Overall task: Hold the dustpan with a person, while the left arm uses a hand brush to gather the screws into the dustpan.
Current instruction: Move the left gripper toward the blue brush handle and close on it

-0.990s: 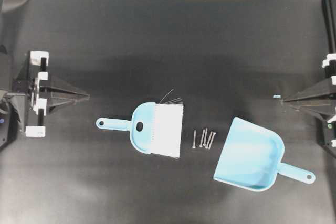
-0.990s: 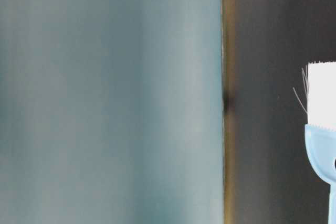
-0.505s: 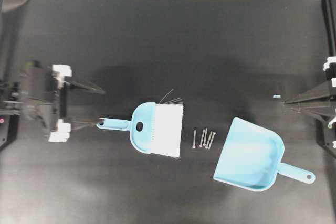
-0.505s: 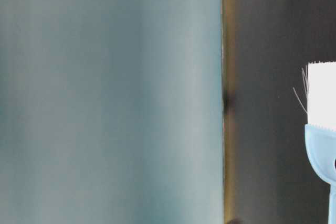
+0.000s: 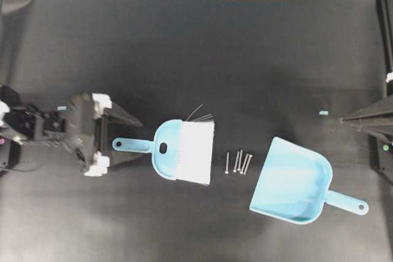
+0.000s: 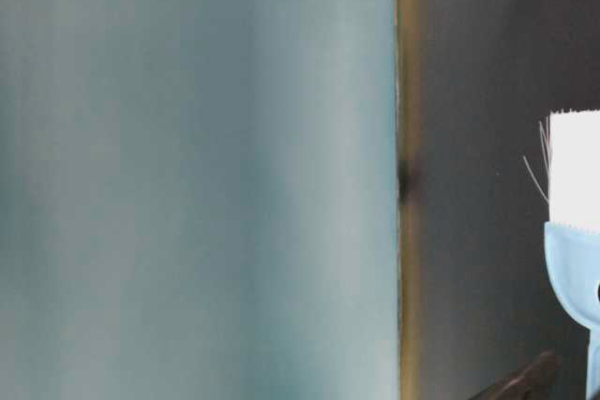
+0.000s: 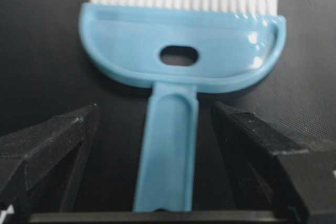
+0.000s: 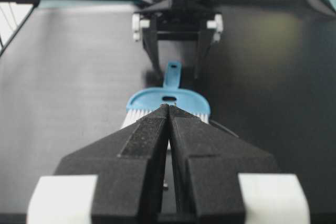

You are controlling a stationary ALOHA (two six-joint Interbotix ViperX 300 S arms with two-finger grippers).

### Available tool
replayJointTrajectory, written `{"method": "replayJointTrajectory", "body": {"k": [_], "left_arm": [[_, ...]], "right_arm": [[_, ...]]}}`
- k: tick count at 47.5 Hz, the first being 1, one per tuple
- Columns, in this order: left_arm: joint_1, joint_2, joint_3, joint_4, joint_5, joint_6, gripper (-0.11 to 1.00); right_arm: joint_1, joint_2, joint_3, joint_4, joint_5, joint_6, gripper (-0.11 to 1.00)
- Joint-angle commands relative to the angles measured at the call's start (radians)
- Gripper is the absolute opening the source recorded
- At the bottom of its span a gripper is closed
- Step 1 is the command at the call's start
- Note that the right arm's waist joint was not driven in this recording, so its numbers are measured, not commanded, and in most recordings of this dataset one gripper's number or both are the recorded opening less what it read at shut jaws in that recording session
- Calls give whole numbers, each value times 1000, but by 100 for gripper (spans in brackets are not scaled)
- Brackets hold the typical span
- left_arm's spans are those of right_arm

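Now the left gripper (image 7: 168, 145) stands wide, its black jaws either side of the hand brush (image 5: 178, 150) handle, not yet pinching (closing comes next, I judge). Glossy blue plastic, white bristles; thin steel screws (image 5: 238, 162) lie between it and the dustpan (image 5: 295, 181). Far right, right gripper (image 8: 169, 109) is pressed together.
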Motion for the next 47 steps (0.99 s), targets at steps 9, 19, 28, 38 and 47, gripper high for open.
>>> {"method": "replayJointTrajectory", "body": {"k": [9, 19, 28, 38, 47], "left_arm": [[-31, 43, -52, 3, 77, 9, 83], [-17, 52, -66, 3, 107, 12, 82], [-23, 49, -66, 5, 164, 14, 71], [-32, 25, -66, 3, 189, 15, 31], [-11, -49, -87, 5, 281, 18, 31]], "right_arm": [[0, -41, 26, -2, 2, -3, 0], [0, -48, 35, -2, 32, -3, 0], [0, -48, 37, -2, 121, -5, 0], [0, -61, 41, -3, 202, -6, 0], [0, -69, 80, -3, 176, -6, 0]]}}
